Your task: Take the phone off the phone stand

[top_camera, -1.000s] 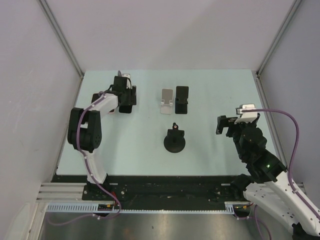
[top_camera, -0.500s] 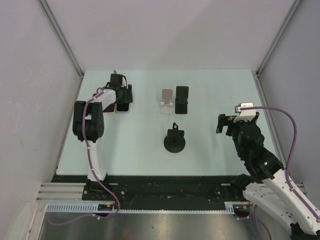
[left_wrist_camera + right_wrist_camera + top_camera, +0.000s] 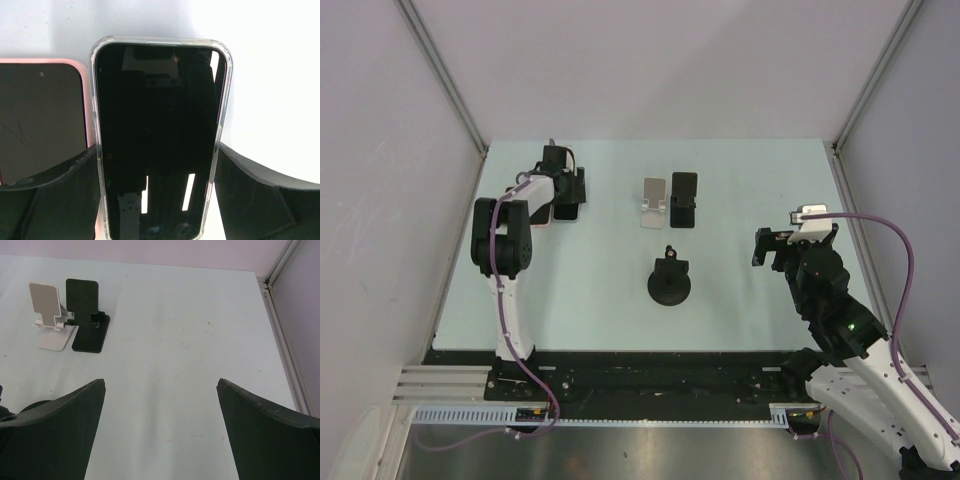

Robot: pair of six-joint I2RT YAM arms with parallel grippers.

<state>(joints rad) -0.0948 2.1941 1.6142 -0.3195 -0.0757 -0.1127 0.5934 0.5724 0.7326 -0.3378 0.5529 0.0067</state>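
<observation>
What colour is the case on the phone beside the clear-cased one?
The case is pink, clearest in the left wrist view.

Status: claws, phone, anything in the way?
Left claw straddles clear-case phone, grip unclear. Right claw open, empty. White stand, black stand both empty. Pink-case phone close alongside.

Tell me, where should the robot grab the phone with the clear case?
By its two long edges, around the middle, coming straight down from above. The clear-case phone seems to lie flat, screen up, so only its thin sides offer a pinch. The left gripper straddles it, one finger per side. Careful: the pink phone sits right against one edge, leaving little room there.
</observation>
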